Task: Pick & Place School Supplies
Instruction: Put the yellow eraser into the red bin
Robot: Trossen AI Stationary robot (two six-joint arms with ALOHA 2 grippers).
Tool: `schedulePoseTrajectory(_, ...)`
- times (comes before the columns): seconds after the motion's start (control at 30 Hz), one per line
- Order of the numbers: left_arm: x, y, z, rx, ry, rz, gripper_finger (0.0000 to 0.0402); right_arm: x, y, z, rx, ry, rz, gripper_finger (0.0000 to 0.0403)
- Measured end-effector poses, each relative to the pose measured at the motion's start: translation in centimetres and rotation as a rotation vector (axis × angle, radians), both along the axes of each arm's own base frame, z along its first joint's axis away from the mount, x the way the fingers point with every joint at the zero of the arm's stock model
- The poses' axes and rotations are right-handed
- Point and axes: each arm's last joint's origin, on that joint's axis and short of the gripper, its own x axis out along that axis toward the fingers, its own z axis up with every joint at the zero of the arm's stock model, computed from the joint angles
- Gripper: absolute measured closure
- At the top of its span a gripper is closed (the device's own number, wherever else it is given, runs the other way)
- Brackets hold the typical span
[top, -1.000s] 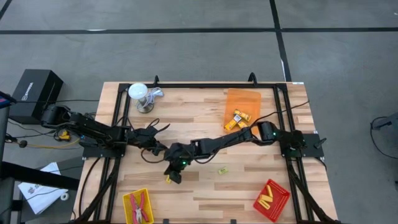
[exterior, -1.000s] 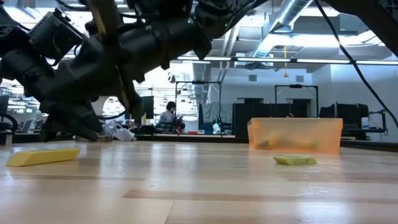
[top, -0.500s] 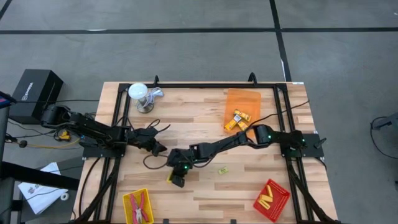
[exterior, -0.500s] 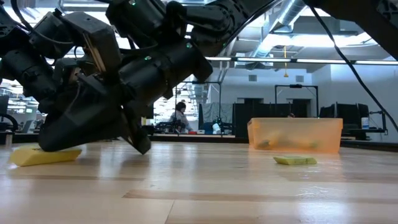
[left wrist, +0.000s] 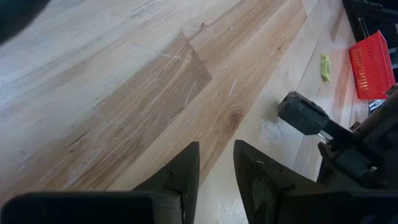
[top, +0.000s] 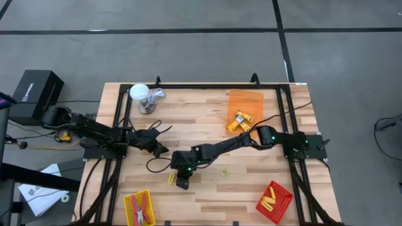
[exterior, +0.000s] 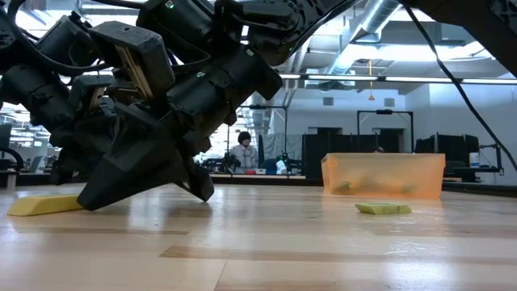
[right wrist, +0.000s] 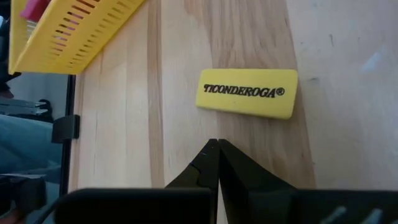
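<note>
A yellow eraser [right wrist: 247, 93] printed TICONDEROGA lies flat on the wooden table [top: 201, 129], also seen in the high view [top: 170, 179] and the low view [exterior: 40, 204]. My right gripper [right wrist: 215, 147] [top: 182, 182] is shut and low over the table. Its tips point at the eraser's long side from a short way off, with bare wood between. A smaller yellow piece [top: 224, 171] [exterior: 383, 208] lies to the right of it. My left gripper [left wrist: 215, 167] [top: 161, 150] waits at the table's left, its fingers slightly apart with nothing between them.
A yellow tray [top: 139, 208] with red-handled tools stands at the near edge, left of centre. A red tray [top: 274, 201] with yellow sticks sits near right. An orange tray [top: 245, 107] with yellow blocks is far right. A white cup-like object [top: 141, 95] stands far left.
My right gripper has sunk to just above the table and tipped more steeply downward, shifting slightly toward the near edge. It now sits beside the yellow eraser and hides part of it in the low view. The eraser has stayed put.
</note>
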Motion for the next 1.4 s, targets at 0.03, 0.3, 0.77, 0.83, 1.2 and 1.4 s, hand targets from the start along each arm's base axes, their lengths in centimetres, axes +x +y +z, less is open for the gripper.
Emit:
schedulePoseTrajectory(0.03,0.0,0.0,0.0,0.0,0.0,0.0,0.0307,0.0,0.0,0.0,-0.003,-0.003,-0.003,0.0403)
schedulePoseTrajectory(0.3,0.0,0.0,0.0,0.014,0.0,-0.011,0.0307,1.4,-0.7,2.8,0.061,-0.214,-0.049,0.0403)
schedulePoseTrajectory(0.77,0.0,0.0,0.0,0.018,0.002,-0.013,0.0307,1.3,-1.3,1.2,0.023,-0.159,-0.042,0.0403)
schedulePoseTrajectory(0.83,0.0,0.0,0.0,0.019,0.003,-0.012,0.0307,1.3,-1.4,1.2,0.027,-0.149,-0.044,0.0403)
schedulePoseTrajectory(1.2,0.0,0.0,0.0,0.019,0.003,-0.008,0.0307,0.7,-1.4,0.3,0.026,-0.049,-0.023,0.0403)
schedulePoseTrajectory(1.4,0.0,0.0,0.0,0.015,0.003,-0.012,0.0307,0.4,-0.7,-0.9,0.035,0.006,-0.014,0.0403)
